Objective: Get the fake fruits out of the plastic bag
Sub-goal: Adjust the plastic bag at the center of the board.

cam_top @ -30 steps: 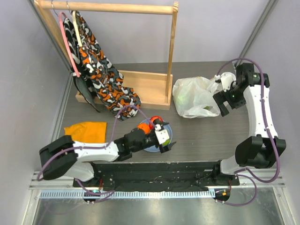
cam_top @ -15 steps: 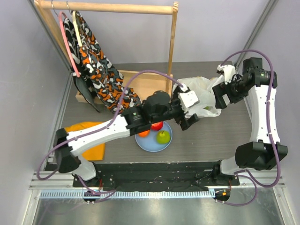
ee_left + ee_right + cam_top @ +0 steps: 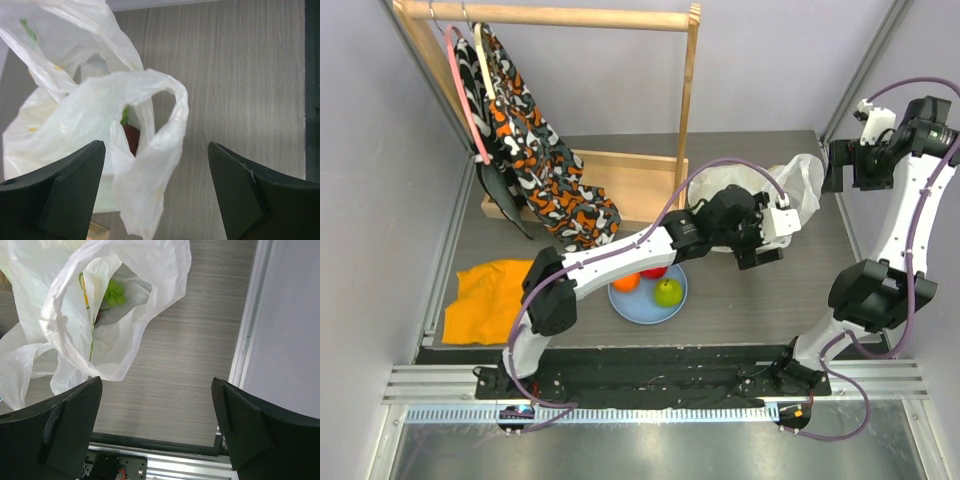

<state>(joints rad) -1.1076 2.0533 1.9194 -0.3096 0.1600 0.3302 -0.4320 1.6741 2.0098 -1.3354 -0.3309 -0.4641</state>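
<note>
1. The plastic bag [image 3: 90, 110] lay slumped at the far right of the table [image 3: 790, 290], its mouth agape, with green grapes [image 3: 115, 292] and a dark fruit [image 3: 132, 137] inside.
2. The left gripper [image 3: 156, 146] hovered over that mouth, jaws spread and empty, probably lining up to reach in.
3. The right gripper [image 3: 156, 381] hung clear above, released too.

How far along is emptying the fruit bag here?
Done: an orange, a red apple and a green fruit sit on the blue plate. In hand: nothing; the left gripper hangs open at the bag. Left: a green piece and a dark fruit show inside it.
</note>
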